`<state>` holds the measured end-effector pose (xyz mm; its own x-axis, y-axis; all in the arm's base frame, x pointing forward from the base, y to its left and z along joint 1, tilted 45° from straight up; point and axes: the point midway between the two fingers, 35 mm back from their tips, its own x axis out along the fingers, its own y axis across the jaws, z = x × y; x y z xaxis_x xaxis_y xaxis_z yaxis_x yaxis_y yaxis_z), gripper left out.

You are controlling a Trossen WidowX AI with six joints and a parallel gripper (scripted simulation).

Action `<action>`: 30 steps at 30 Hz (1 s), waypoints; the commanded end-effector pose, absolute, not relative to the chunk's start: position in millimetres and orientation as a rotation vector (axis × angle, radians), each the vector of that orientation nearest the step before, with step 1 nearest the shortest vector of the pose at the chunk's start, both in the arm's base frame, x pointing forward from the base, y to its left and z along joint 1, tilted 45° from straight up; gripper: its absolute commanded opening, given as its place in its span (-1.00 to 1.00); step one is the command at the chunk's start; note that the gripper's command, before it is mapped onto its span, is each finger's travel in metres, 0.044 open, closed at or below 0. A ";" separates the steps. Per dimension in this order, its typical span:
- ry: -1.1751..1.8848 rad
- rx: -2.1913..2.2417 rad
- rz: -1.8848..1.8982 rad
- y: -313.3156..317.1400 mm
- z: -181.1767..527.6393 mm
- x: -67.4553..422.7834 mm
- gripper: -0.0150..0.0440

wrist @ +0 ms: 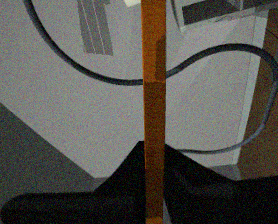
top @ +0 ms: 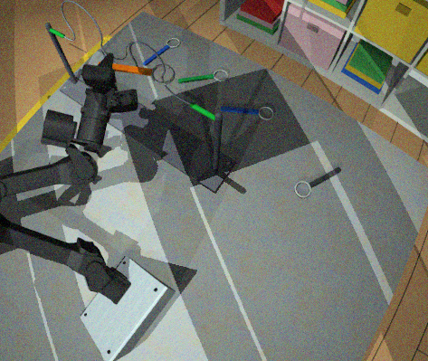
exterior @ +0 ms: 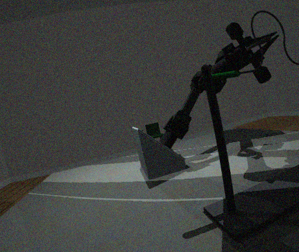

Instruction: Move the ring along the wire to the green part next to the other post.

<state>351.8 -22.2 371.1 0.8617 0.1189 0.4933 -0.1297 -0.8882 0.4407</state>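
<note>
end effector: clamped shut on the near end of the orange bar handle
handle: projects straight out from between the fingers
thin metal ring: at the handle's far tip, mid-span around the curved grey wire, between the posts
</note>
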 end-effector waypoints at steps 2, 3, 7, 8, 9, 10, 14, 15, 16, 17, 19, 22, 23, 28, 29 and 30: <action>-0.005 2.527 0.714 -14.4 366.2 351.1 -1.00; 0.000 2.514 0.712 -12.3 365.0 351.1 -1.00; 0.018 2.462 0.701 -4.5 359.9 351.3 -1.00; 0.022 2.449 0.699 -2.8 358.6 351.4 -1.00; 0.028 2.433 0.695 -0.7 357.0 351.5 -1.00; 0.034 2.415 0.692 1.7 355.2 351.5 -1.00; 0.059 2.337 0.675 11.1 347.0 351.8 -1.00; 0.065 2.318 0.672 13.1 345.0 351.9 -1.00; 0.071 2.300 0.668 15.2 342.9 352.0 -1.00; 0.077 2.280 0.664 17.3 340.7 352.0 -1.00; 0.089 2.241 0.655 21.2 336.3 352.2 -1.00; 0.104 2.193 0.645 25.9 330.6 352.4 -1.00; 0.109 2.175 0.641 27.5 328.4 352.5 -1.00; 0.131 2.100 0.625 33.9 319.0 352.8 -1.00; 0.135 2.088 0.622 34.8 317.5 352.8 -1.00; 0.139 2.075 0.620 35.8 315.8 352.8 -1.00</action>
